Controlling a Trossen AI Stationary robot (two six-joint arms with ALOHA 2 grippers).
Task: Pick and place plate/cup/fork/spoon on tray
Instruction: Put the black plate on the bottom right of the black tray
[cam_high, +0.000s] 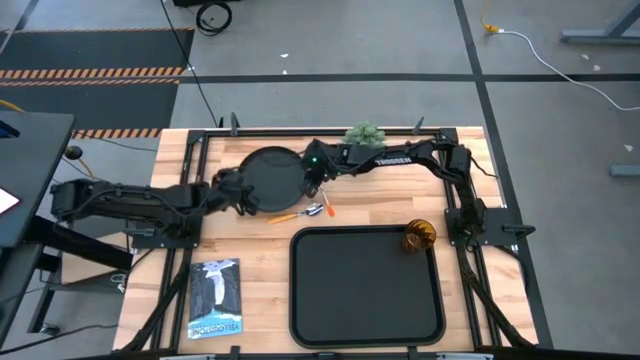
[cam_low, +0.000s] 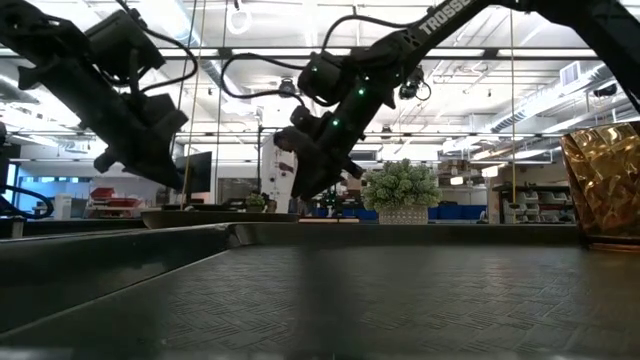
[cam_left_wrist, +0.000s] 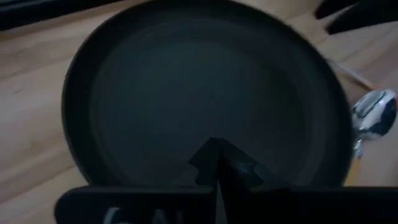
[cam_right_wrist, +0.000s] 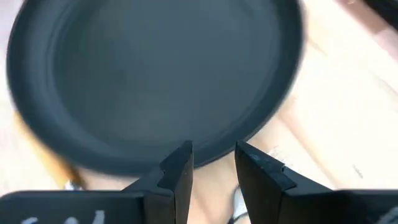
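Note:
The round black plate (cam_high: 272, 175) lies on the wooden table, far of the tray (cam_high: 365, 290). My left gripper (cam_high: 240, 195) is shut and hovers over the plate's left rim (cam_left_wrist: 205, 180). My right gripper (cam_high: 315, 182) is open, its fingers (cam_right_wrist: 180, 171) standing at the plate's right rim (cam_right_wrist: 205, 152), above the table. The spoon (cam_high: 300, 213) lies between plate and tray, and its bowl shows in the left wrist view (cam_left_wrist: 373, 113). A second orange-handled piece (cam_high: 326, 206), likely the fork, lies beside it. The amber cup (cam_high: 418, 236) stands in the tray's far right corner.
A small potted plant (cam_high: 365, 133) stands at the table's far edge behind the right arm. A blue and white booklet (cam_high: 215, 297) lies left of the tray. The bare tray floor (cam_low: 380, 300) fills the near part of the low view.

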